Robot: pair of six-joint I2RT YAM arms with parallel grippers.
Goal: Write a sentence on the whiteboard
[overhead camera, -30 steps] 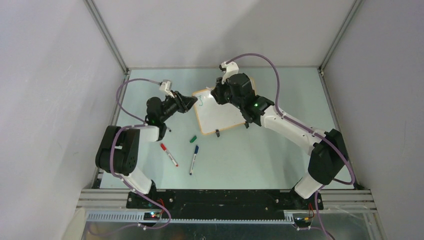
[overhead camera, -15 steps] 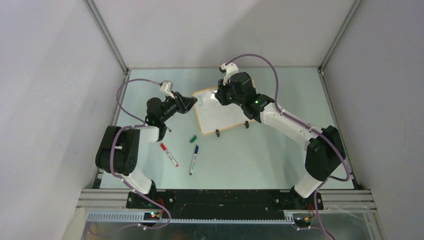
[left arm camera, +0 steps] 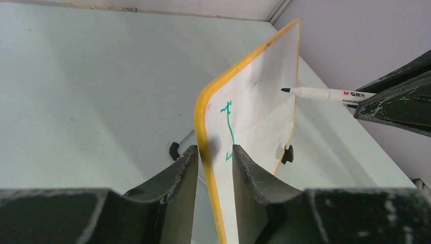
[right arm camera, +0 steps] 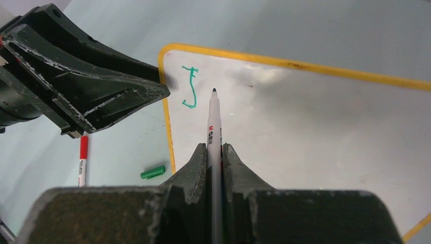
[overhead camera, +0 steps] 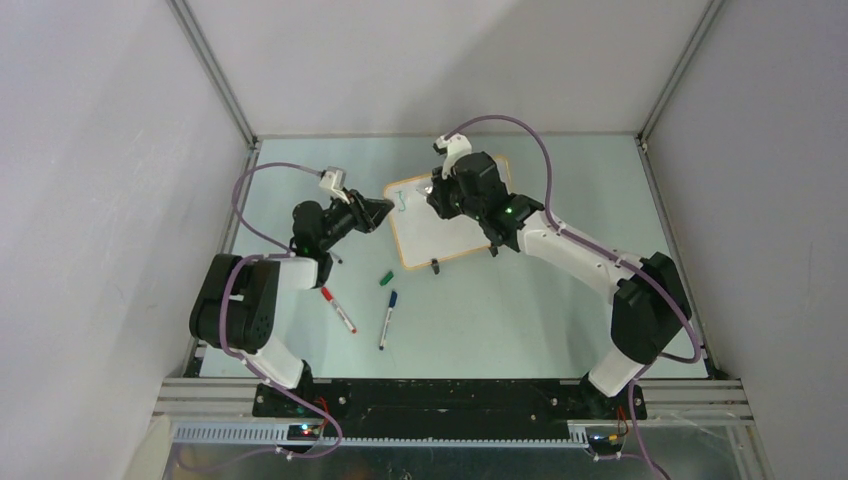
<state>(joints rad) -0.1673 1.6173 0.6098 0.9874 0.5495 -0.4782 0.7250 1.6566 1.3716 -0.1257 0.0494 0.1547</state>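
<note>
The whiteboard sits in the upper centre of the top view, its orange frame skewed to the worktop edges, two black clip feet along its lower edge; of the sentence only one green hooked stroke, like a "J", shows near the board's upper left corner; the left hand is part open at the board's left edge; the right hand grips a white green-tipped marker tightly, the tip just right of the stroke, contact with the board unclear; lower left of the board lie a loose green cap, a blue marker and a red marker, apart from one another.
</note>
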